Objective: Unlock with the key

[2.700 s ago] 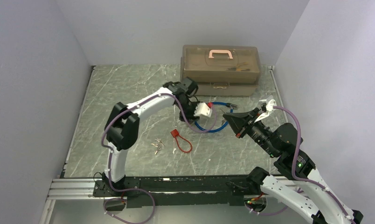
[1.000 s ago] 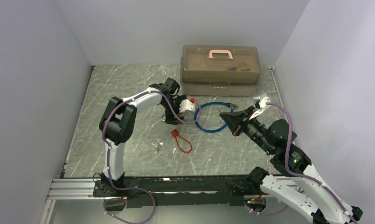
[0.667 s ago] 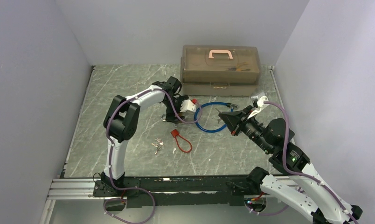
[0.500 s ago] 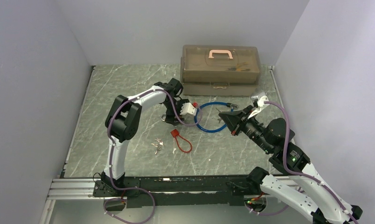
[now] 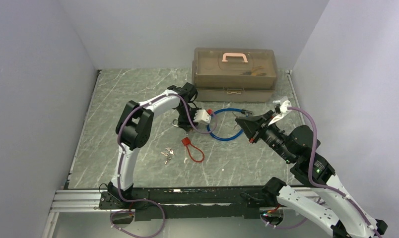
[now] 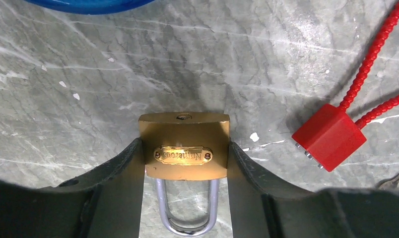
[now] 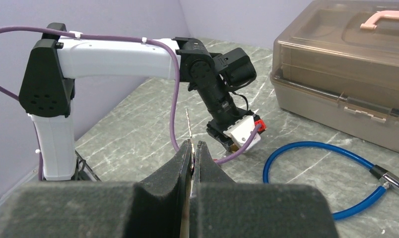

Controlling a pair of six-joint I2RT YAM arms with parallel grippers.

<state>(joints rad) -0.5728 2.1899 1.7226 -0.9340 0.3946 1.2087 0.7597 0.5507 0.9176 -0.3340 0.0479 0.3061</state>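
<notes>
Nearest the arm bases, a bunch of keys (image 5: 167,154) and a red cable lock (image 5: 192,149) lie on the surface (image 5: 118,99). To the right, the right pincer (image 7: 193,145) is pressed together on a key (image 7: 188,124), with the thin blade standing up from between its fingers. Farther in, the left pincer (image 6: 184,148) is clamped on the brass padlock (image 6: 183,130), a finger against each side. The padlock lies flat, shackle toward the wrist. A blue cable lock (image 5: 226,125) lies beside it. A brown toolbox (image 5: 234,74) sits by the far wall.
</notes>
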